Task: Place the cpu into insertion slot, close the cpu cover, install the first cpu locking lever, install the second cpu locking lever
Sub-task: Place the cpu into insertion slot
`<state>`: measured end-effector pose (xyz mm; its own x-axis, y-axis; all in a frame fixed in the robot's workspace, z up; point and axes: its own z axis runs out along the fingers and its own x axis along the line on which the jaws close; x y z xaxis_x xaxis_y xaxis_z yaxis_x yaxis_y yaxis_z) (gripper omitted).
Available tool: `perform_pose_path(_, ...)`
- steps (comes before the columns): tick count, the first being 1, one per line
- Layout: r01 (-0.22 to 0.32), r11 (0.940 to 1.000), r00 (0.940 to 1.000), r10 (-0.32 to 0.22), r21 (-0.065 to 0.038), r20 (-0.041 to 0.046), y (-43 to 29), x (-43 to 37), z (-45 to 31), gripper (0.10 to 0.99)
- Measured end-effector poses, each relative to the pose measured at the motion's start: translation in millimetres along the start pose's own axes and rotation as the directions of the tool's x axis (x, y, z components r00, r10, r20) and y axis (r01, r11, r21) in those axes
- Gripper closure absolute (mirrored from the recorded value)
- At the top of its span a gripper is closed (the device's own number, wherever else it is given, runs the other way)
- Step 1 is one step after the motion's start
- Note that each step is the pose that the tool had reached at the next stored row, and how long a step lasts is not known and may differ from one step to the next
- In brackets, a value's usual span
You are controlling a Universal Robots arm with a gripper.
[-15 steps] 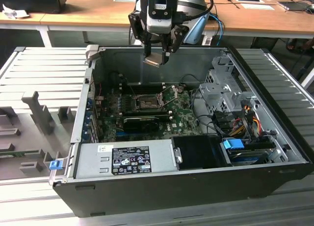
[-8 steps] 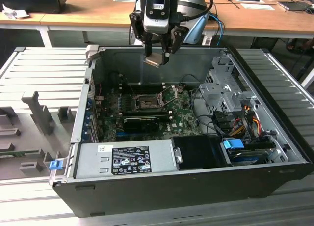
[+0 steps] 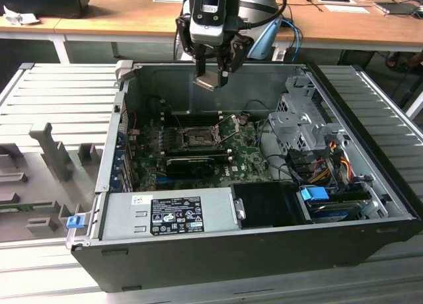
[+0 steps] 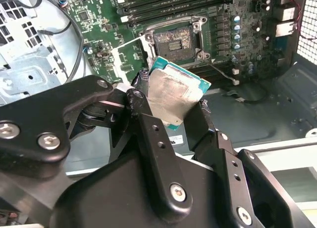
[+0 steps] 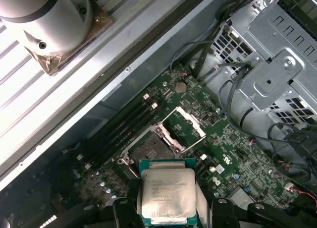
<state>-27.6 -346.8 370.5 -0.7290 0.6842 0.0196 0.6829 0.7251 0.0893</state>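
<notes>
The hand (image 3: 213, 76) hangs over the rear edge of an open computer case (image 3: 218, 251) that lies on its side on a ribbed grey metal bench (image 3: 59, 99). Its black fingers (image 4: 143, 106) are spread wide on two opposite edges of the cpu (image 3: 206, 81), which is held clear of everything, high above the board. In the second wrist view the cpu (image 4: 173, 96) sits tilted between the fingers, dull silver lid up, with a green rim showing around it. In the first wrist view the cpu (image 5: 167, 198) faces the camera.

Inside the case, the green motherboard (image 3: 241, 149) covers the floor. The insertion slot (image 3: 196, 140) lies near its middle, and its dark centre (image 4: 172, 41) holds nothing. In the first wrist view the slot (image 5: 151, 147) is just past the held chip. The cpu cover (image 5: 192, 121) is swung up and open beside the slot.

A long black card (image 3: 195, 162) stands just in front of the slot. A grey power supply (image 3: 168, 211) fills the near corner. A perforated metal drive cage (image 3: 297, 119) and bundled cables occupy the side toward the exterior view's right.
</notes>
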Motion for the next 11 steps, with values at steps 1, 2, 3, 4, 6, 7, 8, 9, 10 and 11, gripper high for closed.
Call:
perform_pose_path(1,-0.005,1.0000,1.0000,0.005,0.000,0.0005,0.0,0.0,0.1,0.561)
perform_pose_path(2,-0.012,0.9999,0.9999,0.012,0.000,0.0012,0.0,0.0,0.1,0.561)
perform_pose_path(3,-0.017,0.9999,0.9999,0.017,0.000,0.0016,0.0,0.0,0.1,0.561)
perform_pose_path(4,-0.021,0.9998,0.9998,0.021,0.000,0.0020,0.0,0.0,0.1,0.561)
perform_pose_path(6,-0.031,0.9995,0.9995,0.031,-0.001,0.0028,0.0,0.0,0.1,0.561)
perform_pose_path(7,-0.037,0.9993,0.9993,0.037,-0.001,0.0034,0.0,0.0,0.1,0.561)
perform_pose_path(8,-0.041,0.9991,0.9991,0.041,-0.001,0.0038,0.0,0.0,0.2,0.561)
perform_pose_path(9,-0.048,0.9989,0.9989,0.048,-0.001,0.0043,0.0,0.0,0.2,0.561)
perform_pose_path(10,-0.051,0.9987,0.9987,0.051,-0.001,0.0046,0.0,0.0,0.2,0.561)
perform_pose_path(11,-0.059,0.9983,0.9983,0.059,-0.001,0.0053,0.0,0.0,0.2,0.561)
